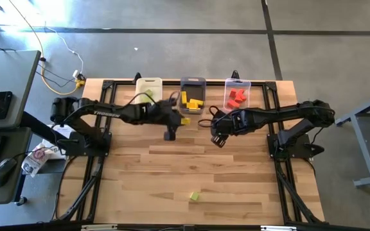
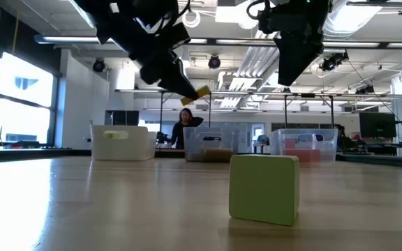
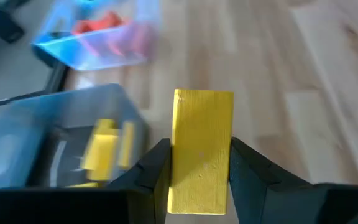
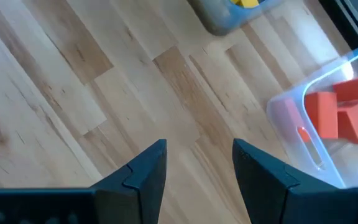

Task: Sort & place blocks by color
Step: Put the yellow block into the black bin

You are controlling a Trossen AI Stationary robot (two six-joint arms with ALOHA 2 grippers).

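Left claw [image 1: 184,120]: raised above the worktop [image 1: 172,167], just at 6 o'clock of the dark grey bin [image 1: 193,85]; fingers clamped on a yellow bar [image 3: 201,149].
Right claw [image 4: 196,168]: hanging over bare wood near 7 o'clock of the clear bin [image 1: 237,84]; fingers parted, holding nothing.
White bin [image 1: 149,84]: at 9 o'clock of the grey bin, light green blocks inside.
Grey bin: yellow blocks [image 1: 192,99].
Clear bin: red blocks [image 1: 236,97].
Loose light green block [image 1: 194,196]: alone on the worktop, toward 6 o'clock, well apart from both claws.
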